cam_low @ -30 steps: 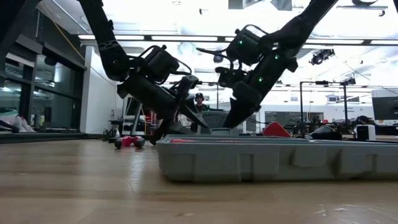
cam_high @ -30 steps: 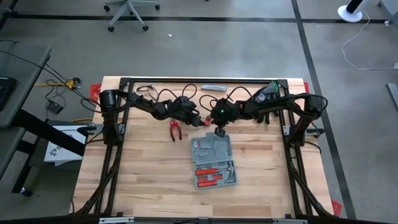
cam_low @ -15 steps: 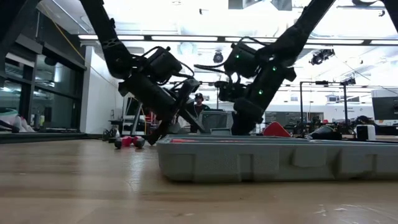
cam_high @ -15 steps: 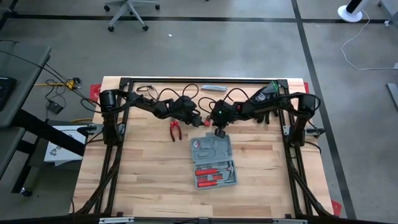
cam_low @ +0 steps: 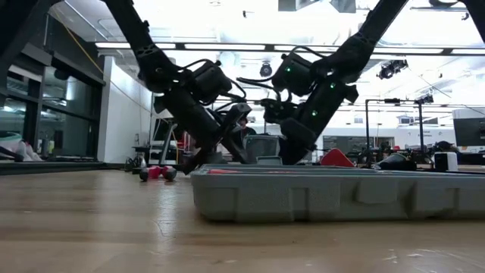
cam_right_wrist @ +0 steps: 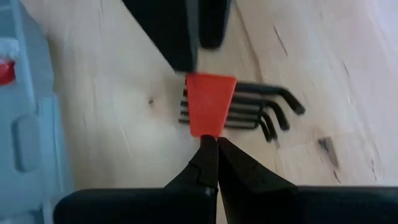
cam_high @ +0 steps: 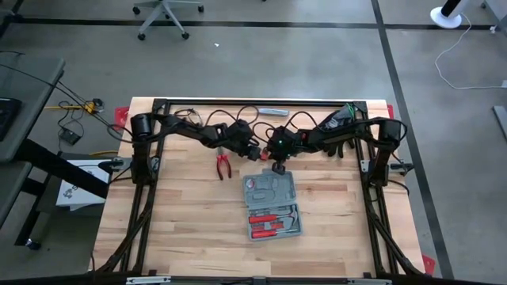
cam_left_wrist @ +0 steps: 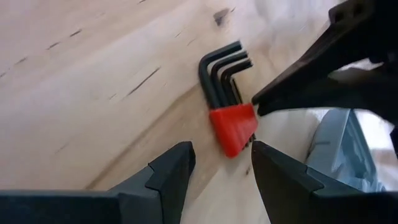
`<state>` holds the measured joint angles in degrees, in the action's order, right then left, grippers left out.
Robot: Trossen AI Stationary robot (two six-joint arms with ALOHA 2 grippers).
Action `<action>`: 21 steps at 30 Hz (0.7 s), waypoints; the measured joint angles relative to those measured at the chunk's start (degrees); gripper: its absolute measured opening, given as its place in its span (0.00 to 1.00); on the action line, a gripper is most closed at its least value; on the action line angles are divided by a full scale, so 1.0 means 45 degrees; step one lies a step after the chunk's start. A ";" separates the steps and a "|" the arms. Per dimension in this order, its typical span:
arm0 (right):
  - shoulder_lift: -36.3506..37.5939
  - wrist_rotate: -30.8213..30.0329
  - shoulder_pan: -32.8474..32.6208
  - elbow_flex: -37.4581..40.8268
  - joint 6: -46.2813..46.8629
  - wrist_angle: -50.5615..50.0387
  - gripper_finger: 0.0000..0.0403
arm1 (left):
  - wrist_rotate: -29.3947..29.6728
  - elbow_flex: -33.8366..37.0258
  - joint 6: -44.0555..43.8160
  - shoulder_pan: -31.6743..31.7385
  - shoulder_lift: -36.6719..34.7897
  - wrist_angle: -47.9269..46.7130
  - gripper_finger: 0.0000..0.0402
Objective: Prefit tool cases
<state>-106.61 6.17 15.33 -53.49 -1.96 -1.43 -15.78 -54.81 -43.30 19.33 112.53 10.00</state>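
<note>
The blue-grey tool case [cam_high: 269, 204] lies open and flat on the table, with red-handled tools in its near half. It also shows in the low view [cam_low: 333, 193]. Just beyond its far edge, a set of black hex keys in a red holder [cam_left_wrist: 233, 127] lies flat on the wood. My left gripper [cam_left_wrist: 221, 165] is open, its fingers on either side of the holder and short of it. My right gripper [cam_right_wrist: 216, 146] is shut and points at the holder from the opposite side. Both grippers meet above the case's far edge [cam_high: 268, 157]. My right gripper touches the red holder's edge [cam_right_wrist: 208, 132] with the tips of its shut fingers, slanting down onto it and pointing across the keys. The set lies flat on the table. My left gripper has one fingertip [cam_right_wrist: 185, 62] at the holder's opposite corner; I cannot tell whether it touches.
Red-handled pliers [cam_high: 223, 166] lie on the table to the left of the case. A slim grey bar [cam_high: 272, 112] lies at the far edge. Black gloves [cam_high: 341, 120] sit by the right arm's base. Bare wood stretches left, right and near of the case.
My left gripper has shifted only a little, near the hex key set and my right gripper. My right arm has shifted a little and come lower over the case's far edge. The case and the pliers have stayed in place.
</note>
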 joint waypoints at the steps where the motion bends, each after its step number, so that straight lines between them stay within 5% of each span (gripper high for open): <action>1: 0.0000 0.0032 0.0000 0.0000 -0.0009 0.0099 0.00 | -0.0054 -0.0063 -0.0003 -0.0027 0.0144 0.0048 0.41; 21: -0.0662 0.0447 0.0006 -0.0024 -0.0112 0.0749 0.00 | 0.0047 -0.0191 -0.0336 -0.0204 0.0511 0.0175 0.41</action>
<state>-109.58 8.18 15.36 -53.60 -2.46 1.94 -15.57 -55.67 -44.81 18.41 114.83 10.79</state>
